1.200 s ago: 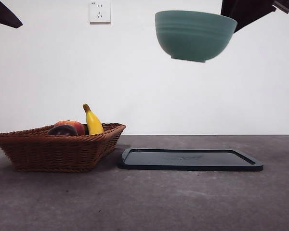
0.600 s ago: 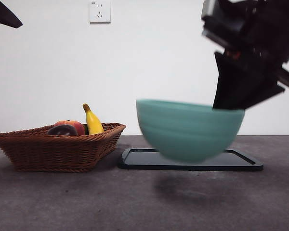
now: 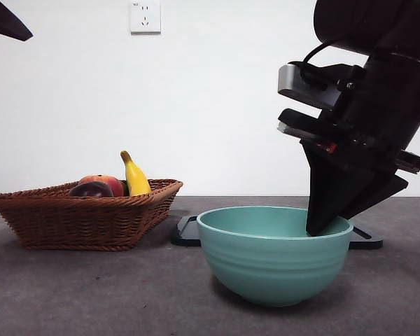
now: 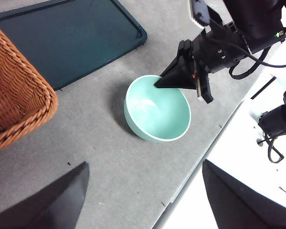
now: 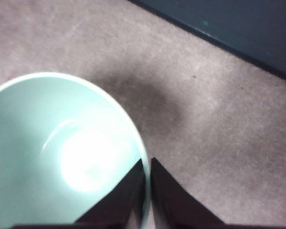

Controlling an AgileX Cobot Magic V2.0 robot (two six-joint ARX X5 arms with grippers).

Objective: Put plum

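Right tool [image 3: 320,225] clamped on the green bowl's [image 3: 273,255] rim just beside the tray [image 4: 71,38], left tool [image 4: 143,200] apart; abrupt release could rock the bowl.

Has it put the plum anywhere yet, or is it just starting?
Just starting. The bowl now sits on the table, in front of the tray, with the right gripper clamped on its rim. The plum lies untouched in the basket. The left gripper waits open. Moving the plum remains.
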